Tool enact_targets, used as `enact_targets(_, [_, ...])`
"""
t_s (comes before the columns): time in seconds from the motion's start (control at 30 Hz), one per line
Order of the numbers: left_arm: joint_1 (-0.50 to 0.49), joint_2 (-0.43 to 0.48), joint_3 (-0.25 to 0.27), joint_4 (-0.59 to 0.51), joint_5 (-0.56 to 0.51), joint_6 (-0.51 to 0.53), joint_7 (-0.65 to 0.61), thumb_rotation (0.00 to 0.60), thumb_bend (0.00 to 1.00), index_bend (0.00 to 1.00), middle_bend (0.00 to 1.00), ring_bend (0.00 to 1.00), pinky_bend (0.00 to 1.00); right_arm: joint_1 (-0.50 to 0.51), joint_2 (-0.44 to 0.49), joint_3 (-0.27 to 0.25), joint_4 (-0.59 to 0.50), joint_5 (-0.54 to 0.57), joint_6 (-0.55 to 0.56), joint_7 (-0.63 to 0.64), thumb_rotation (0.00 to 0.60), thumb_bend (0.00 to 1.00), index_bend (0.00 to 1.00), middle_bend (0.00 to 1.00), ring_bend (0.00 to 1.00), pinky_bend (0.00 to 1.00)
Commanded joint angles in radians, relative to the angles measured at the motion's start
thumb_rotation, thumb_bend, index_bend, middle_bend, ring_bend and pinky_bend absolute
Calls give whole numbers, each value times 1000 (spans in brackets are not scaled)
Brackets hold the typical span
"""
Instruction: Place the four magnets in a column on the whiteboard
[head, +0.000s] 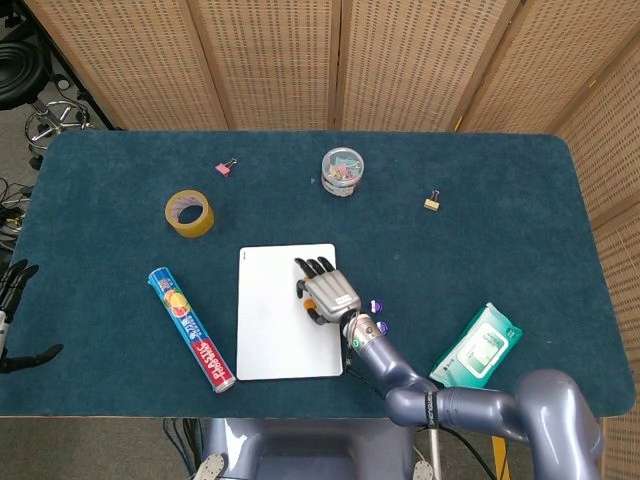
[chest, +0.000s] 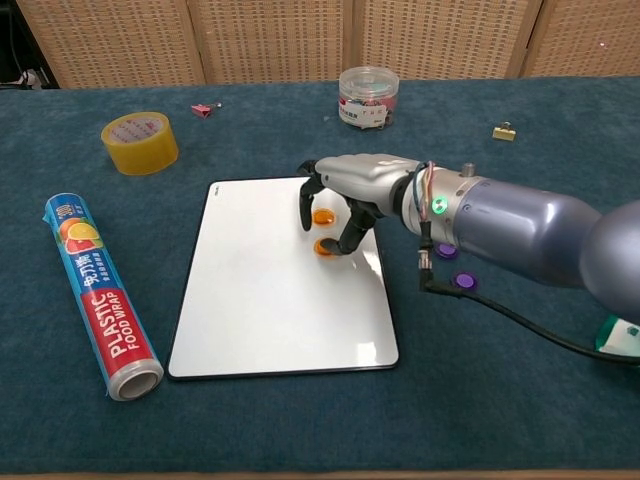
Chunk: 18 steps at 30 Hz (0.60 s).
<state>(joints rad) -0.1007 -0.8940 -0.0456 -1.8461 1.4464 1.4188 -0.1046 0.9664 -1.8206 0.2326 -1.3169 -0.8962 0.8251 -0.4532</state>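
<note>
A whiteboard (head: 270, 325) (chest: 260, 300) lies flat at the table's front middle. Two orange magnets sit on its upper right part, one (chest: 322, 216) above the other (chest: 324, 246). My right hand (head: 327, 291) (chest: 350, 195) arches over them with its fingers apart; one fingertip stands left of the upper magnet and the thumb tip touches the lower one's right side. Two purple magnets (head: 376, 305) (chest: 463, 281) lie on the cloth right of the board, one partly behind my wrist. My left hand (head: 12, 295) hangs off the table's left edge, fingers spread, holding nothing.
A plastic-wrap roll (head: 190, 328) (chest: 100, 295) lies left of the board. Behind it are a yellow tape roll (head: 189, 212) (chest: 140, 141), a pink clip (head: 226, 167), a jar of clips (head: 342, 171) (chest: 368, 96) and a gold clip (head: 432, 202). A wipes pack (head: 478, 345) sits front right.
</note>
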Motion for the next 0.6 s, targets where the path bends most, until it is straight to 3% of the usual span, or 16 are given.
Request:
enact_targets(0.03, [-1,0,-1,0,-1,-1,0,600,0,0,0,0,0,-10,32,-3,-37,-26,19,6,600,439,380,0,0,0])
enact_targets(0.17, [-1,0,1,-1,0,-2,6,600,0,0,0,0,0,-28,94,-30,-97,-30,40,-30,600,431,329,0,0,0])
enact_targets(0.3, [-1,-2,2,-1,3,-1,15,600,0,0,0,0,0,-50,137,-54,-139,1,67,-71,600,261,260,0,0,0])
enact_targets(0.6, [-4,-9,7,-7,11,-3,38,600,0,0,0,0,0,-109,186,-101,-137,-22,90,-32,600,225,315,0,0,0])
